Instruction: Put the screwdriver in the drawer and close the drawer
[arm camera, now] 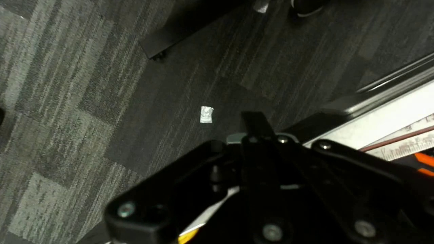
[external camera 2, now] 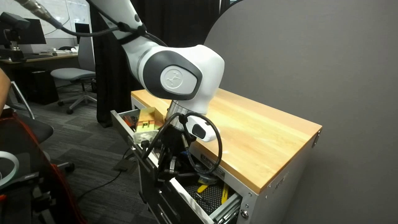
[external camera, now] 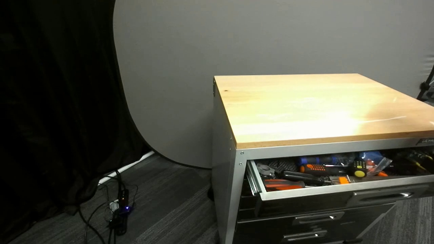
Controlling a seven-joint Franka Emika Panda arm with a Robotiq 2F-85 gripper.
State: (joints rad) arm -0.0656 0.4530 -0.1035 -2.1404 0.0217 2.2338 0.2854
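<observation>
Nearest the camera, filling the lower half of the wrist view, is the tool (arm camera: 259, 131): very dark, but it looks clenched, with nothing I can spot in its grip. It's right at the front rim of the topmost drawer (arm camera: 383, 122), end poking over to the outer side; can't tell if it's touching. Just inside that rim there's a ruler (arm camera: 407, 148).

The stubby black-and-yellow screwdriver (external camera: 359, 168) is already in the drawer, so from the tool it's on the cabinet (external camera: 223, 159) side, back from the rim. Yellow butt faces forward, so its long axis seems to run roughly front to back, near an orange-and-black-handled driver (external camera: 312, 168). Sideways offset, no clue: the arm (external camera 2: 183, 74) only shows in an exterior view where I can't pick the screwdriver out. Imo what's left is pushing that rim in toward the cabinet.

Pale wooden worktop (external camera: 288, 98) above, pretty shiny. Then grey carpet (external camera: 169, 206), a grey backdrop (external camera: 169, 84), black curtain (external camera: 61, 101), and way back a swivel chair (external camera 2: 73, 74) plus a desk (external camera 2: 49, 58) with a monitor (external camera 2: 36, 32).
</observation>
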